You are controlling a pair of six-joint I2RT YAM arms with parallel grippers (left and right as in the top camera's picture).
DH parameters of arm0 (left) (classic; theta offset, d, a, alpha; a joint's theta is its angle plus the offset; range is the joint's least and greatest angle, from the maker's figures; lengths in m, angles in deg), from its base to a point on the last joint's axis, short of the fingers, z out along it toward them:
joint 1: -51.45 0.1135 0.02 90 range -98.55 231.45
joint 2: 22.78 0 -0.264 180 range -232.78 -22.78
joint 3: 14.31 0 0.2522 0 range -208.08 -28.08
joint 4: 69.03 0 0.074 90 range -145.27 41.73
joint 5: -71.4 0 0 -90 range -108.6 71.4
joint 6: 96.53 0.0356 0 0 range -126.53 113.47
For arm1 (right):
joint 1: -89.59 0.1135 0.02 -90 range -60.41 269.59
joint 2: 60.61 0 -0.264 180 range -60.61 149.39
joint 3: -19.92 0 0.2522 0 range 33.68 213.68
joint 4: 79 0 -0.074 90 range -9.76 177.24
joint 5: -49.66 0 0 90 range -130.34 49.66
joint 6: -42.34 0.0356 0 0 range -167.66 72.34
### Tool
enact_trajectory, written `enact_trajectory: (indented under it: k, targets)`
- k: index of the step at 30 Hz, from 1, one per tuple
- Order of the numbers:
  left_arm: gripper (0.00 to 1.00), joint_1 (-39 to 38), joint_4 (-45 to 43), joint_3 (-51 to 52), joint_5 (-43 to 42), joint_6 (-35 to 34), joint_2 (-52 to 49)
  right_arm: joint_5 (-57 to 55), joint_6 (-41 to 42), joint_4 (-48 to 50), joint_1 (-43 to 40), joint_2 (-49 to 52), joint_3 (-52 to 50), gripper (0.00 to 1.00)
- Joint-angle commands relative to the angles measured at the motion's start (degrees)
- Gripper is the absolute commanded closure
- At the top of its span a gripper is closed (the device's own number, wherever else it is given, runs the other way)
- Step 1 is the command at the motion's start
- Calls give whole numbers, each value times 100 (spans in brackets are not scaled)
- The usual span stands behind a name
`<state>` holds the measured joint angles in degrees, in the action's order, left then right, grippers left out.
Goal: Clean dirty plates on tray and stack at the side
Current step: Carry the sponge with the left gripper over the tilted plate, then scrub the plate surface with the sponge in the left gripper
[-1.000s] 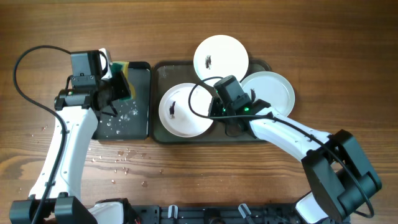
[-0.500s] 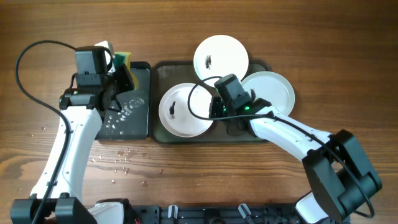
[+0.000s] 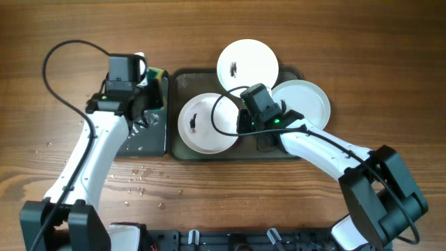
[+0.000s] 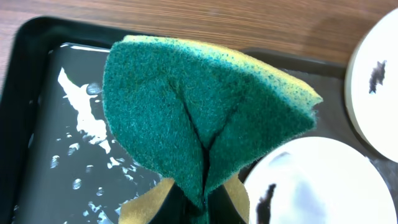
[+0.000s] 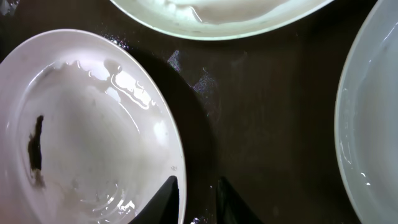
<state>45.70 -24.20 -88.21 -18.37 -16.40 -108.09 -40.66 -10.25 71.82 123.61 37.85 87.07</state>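
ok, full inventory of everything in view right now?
table: 1, brown wood
large tray: 1, dark grey, table centre
small tray: 1, black, wet, left of large tray
left plate: 1, white with black smear, left half of large tray
far plate: 1, white with black smear, over large tray's far rim
right plate: 1, white, black smear partly visible, over large tray's right end
sponge: 1, green and yellow, over small tray
droplets: scattered, clear, table near small tray
left gripper: fingers shut on sponge
right gripper: fingers slightly apart astride left plate's rim
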Motion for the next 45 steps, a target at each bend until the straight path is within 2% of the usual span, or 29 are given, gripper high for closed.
enact_trajectory:
  k: [1,3,8,12,20,21,24,31,39,45]
  targets:
    - [96,-254,-28,15,177,57,-4,-136,24,-4,-20,-31,-50,79]
    - [96,-352,7,15,-9,-168,-4,-118,24,-4,-2,0,-63,79]
    - [96,-533,61,15,-1080,-509,-20,35,33,221,11,103,-63,78]
    - [96,-761,66,15,-1399,-758,-63,35,177,273,15,186,-63,79]
    - [96,-1123,267,15,-1338,-1088,-376,293,164,275,15,201,-63,78]
    - [96,-1187,328,15,-1080,-1300,-448,293,175,275,15,201,-63,75]
    - [96,-1290,348,15,-756,-1453,-557,291,175,271,15,201,-63,73]
    - [96,-1353,273,15,-673,-1462,-920,293,179,153,15,201,-63,73]
    - [96,-1351,190,15,-400,-1460,-1228,643,181,96,15,201,-63,78]
    - [96,-1353,175,15,-398,-1460,-1231,673,221,79,15,219,-63,89]
